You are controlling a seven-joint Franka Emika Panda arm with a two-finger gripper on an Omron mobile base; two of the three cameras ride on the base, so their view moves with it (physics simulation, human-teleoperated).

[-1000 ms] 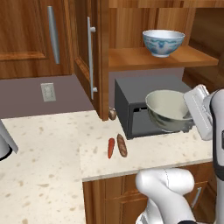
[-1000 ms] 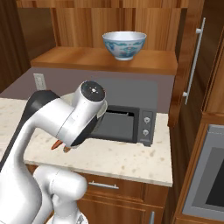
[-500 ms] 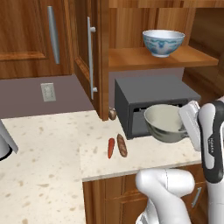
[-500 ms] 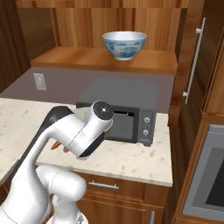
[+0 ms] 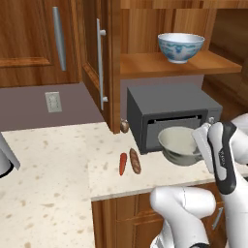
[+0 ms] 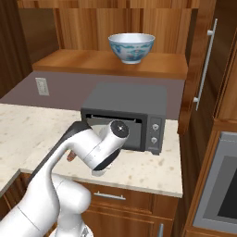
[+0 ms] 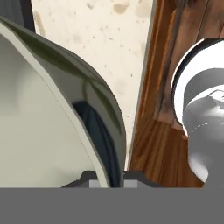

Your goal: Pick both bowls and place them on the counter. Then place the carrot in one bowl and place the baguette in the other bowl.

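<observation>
My gripper point(image 5: 199, 140) is shut on the rim of the grey-green bowl point(image 5: 178, 144). It holds the bowl low over the counter point(image 5: 58, 189), in front of the dark oven. In the hand view the bowl's wall point(image 7: 57, 105) is pinched between my fingertips point(image 7: 89, 175), with the counter point(image 7: 109, 39) below it. The white-and-blue bowl point(image 5: 180, 46) point(image 6: 131, 46) stands on the wooden shelf above the oven. The carrot point(image 5: 122, 163) and the baguette point(image 5: 135, 161) lie side by side on the counter, left of the held bowl.
A dark toaster oven point(image 5: 169, 114) point(image 6: 125, 113) stands on the counter under the shelf point(image 5: 213, 64). An open cabinet door with a long handle point(image 5: 99, 63) hangs left of it. The counter's front edge and wooden cabinet fronts point(image 7: 159, 92) lie close under the bowl.
The arm has come down with the grey-green bowl, from level with the oven's front to just above the counter near its front edge. Everything else stayed put.
</observation>
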